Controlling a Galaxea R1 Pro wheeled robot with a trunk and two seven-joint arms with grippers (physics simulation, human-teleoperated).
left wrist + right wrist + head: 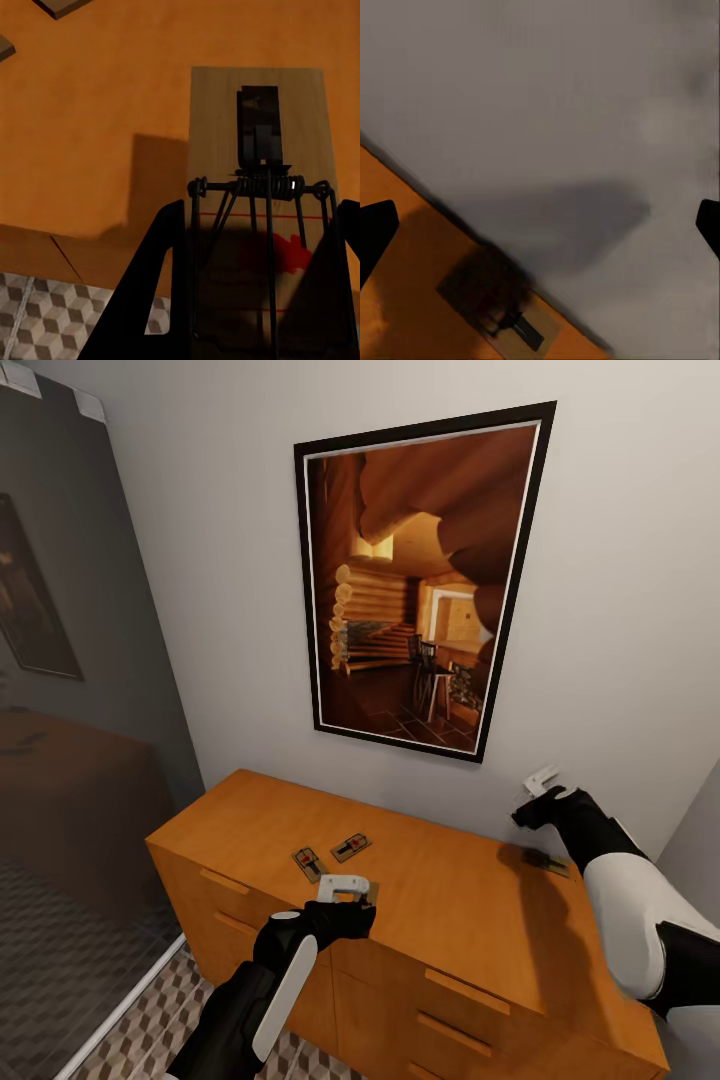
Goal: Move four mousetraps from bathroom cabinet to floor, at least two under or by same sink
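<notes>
The orange-brown cabinet (450, 900) stands against the wall. Two mousetraps (310, 861) (350, 847) lie side by side on its top, and a third mousetrap (548, 863) lies to the right in my right arm's shadow. My left gripper (347, 890) is over the cabinet's front edge, shut on another mousetrap (259, 112). Its black fingers (161, 292) press the board's two long sides, and the board casts an offset shadow on the wood. My right gripper (540, 780) hangs open near the wall, above and behind the third mousetrap (502, 315), with nothing between its fingers.
A large framed picture (430, 580) hangs on the white wall above the cabinet. A dark glass panel (80, 710) stands at the left. The cube-patterned bathroom floor (150, 1020) runs along the cabinet's front, below its drawer handles (467, 992).
</notes>
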